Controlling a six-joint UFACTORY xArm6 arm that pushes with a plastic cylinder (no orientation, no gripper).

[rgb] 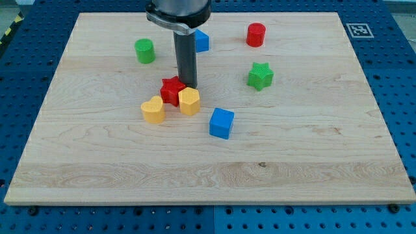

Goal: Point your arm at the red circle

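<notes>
My tip point(188, 86) sits down by the red star point(171, 89) and yellow block point(189, 101), holding nothing, being a bare rod. The red circle point(256, 34) lies away to the far right, well apart, across open board.
</notes>
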